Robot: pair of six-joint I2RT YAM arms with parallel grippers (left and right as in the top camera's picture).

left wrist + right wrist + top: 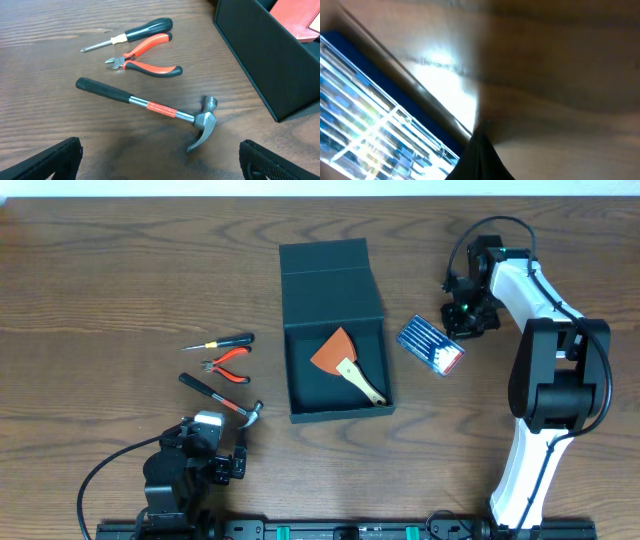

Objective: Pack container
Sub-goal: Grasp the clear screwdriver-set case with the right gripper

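Note:
The dark container stands open mid-table with its flap lid laid back. An orange scraper with a wooden handle lies inside it. My left gripper is open and empty at the front left, just short of the hammer. In the left wrist view the gripper's fingers are spread wide below the hammer, with the container wall at the right. My right gripper is beside a blue bit case. In the right wrist view its fingers are shut, tips at the case's edge.
Red-handled pliers and a small screwdriver lie left of the container, beyond the hammer. They also show in the left wrist view, pliers and screwdriver. The table is dark wood.

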